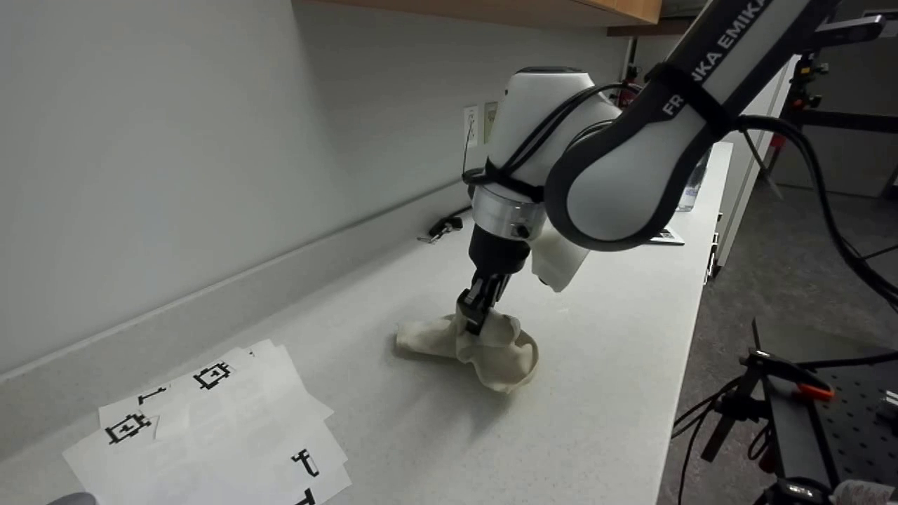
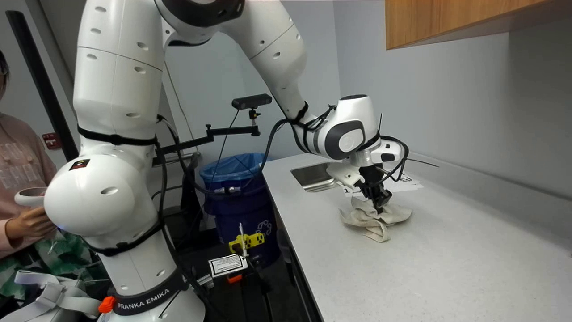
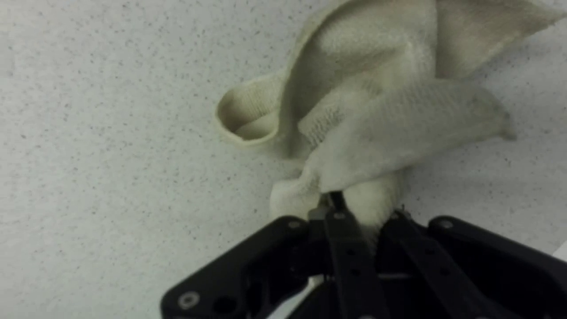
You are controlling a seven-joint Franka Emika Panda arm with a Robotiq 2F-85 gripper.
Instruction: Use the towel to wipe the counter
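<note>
The gripper [image 1: 475, 317] points down over the counter [image 1: 589, 407], its jaws closed on a bunched fold of the towel [image 1: 506, 359]. The towel rests on the counter; in an exterior view it lies right of the sheets [image 1: 217, 449] and farther off. Gripping a raised middle fold presumably leaves the loose ends spread below. The downward pose likely serves to grasp the towel and lift it off the counter.

In the wrist view, folds cover the gripper tips, so the depth of the grip, and any contact of the tips with the counter, cannot be determined. The towel's underside is hidden. In an exterior view, the arm [image 2: 344, 141] conceals part of the sink [image 2: 310, 175]. The sheets run out of frame at their near side. Residue to be wiped, if any, cannot be made out.
</note>
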